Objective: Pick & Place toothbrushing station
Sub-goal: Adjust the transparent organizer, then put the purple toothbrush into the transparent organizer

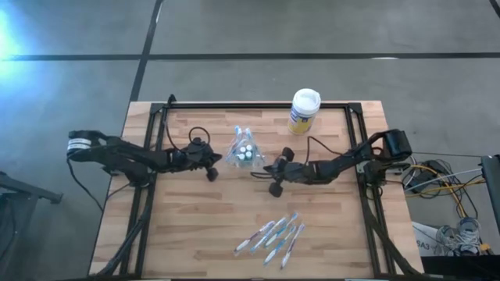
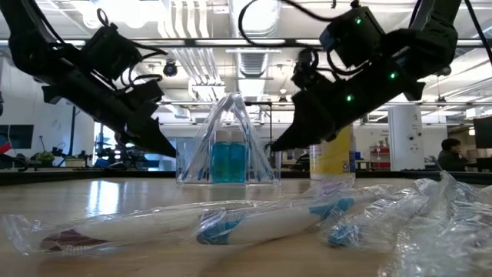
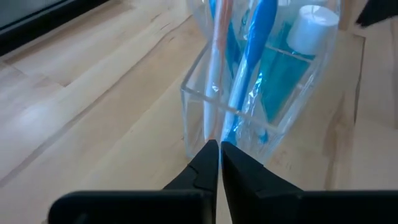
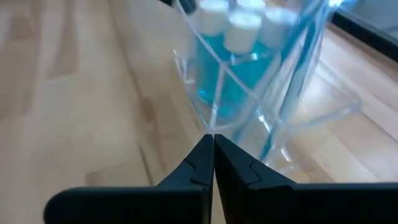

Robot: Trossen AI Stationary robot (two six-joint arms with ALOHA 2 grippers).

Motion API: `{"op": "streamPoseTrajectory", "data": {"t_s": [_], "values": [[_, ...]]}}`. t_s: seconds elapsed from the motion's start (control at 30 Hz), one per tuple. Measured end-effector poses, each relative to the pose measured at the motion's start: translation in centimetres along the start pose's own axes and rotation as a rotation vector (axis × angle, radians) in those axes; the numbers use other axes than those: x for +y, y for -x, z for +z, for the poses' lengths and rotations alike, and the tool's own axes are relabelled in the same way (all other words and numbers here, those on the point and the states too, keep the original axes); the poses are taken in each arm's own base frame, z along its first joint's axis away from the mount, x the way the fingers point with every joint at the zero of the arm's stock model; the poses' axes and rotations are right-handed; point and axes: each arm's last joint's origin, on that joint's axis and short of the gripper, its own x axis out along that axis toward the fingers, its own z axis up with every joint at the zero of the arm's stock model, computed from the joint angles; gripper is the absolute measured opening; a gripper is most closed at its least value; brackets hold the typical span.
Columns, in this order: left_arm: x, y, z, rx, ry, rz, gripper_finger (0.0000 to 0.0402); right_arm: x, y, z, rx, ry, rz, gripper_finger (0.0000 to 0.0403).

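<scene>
— Two grippers are closing ranks on the clear plastic holder (image 1: 244, 151), which stands upright near the middle of the wooden table (image 1: 195, 226). Where's the left one?

— Left gripper (image 1: 212, 167) sits just beside the holder on its left, fingers pressed together with only a hairline gap, nothing between them. From its wrist view the tips point straight at the holder's wall, close to it; I cannot tell whether they touch.

— And the right?

— Right gripper (image 1: 273, 176) hangs just to the holder's right, a shade nearer the front edge. Fingers fully together, empty too.

— What's inside that holder?

— Blue and pink toothbrushes (image 3: 249, 74) standing up in it, and white tubes (image 4: 239, 25) with teal bodies packed alongside.

— Anything else on the table?

— Plenty. Several wrapped toothbrushes (image 1: 273, 234) lie fanned out near the front edge, well apart from both arms. A white-lidded canister (image 1: 304, 110) with a yellow-blue label stands at the back edge, behind the right arm.
</scene>
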Motion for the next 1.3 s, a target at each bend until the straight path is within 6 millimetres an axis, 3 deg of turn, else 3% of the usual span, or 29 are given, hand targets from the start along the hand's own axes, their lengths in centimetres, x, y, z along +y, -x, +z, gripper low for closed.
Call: {"op": "streamPoseTrajectory", "data": {"t_s": [0.2, 0.43, 0.67, 0.97, 1.3], "values": [[0.3, 1.8, 0.8, -0.008, -0.067, -0.002, 0.0027, 0.9, 2.5, 1.2, -0.064, 0.050, 0.085, 0.0008], [1.0, 4.7, 1.8, -0.123, -0.185, -0.020, 0.0015, 1.2, 7.4, 2.0, -0.269, 0.073, 0.325, 0.0008], [1.6, 7.2, 1.4, -0.270, -0.296, -0.098, 0.0003, -0.7, 11.2, 0.3, -0.453, 0.043, 0.449, 0.0008], [2.3, 8.8, -0.2, -0.407, -0.349, -0.164, 0.0006, -2.6, 13.2, -1.6, -0.521, -0.008, 0.462, 0.0008], [2.7, 9.9, -1.4, -0.506, -0.362, -0.245, 0.0005, -2.8, 13.3, -1.9, -0.520, 0.000, 0.460, 0.0008]]}}
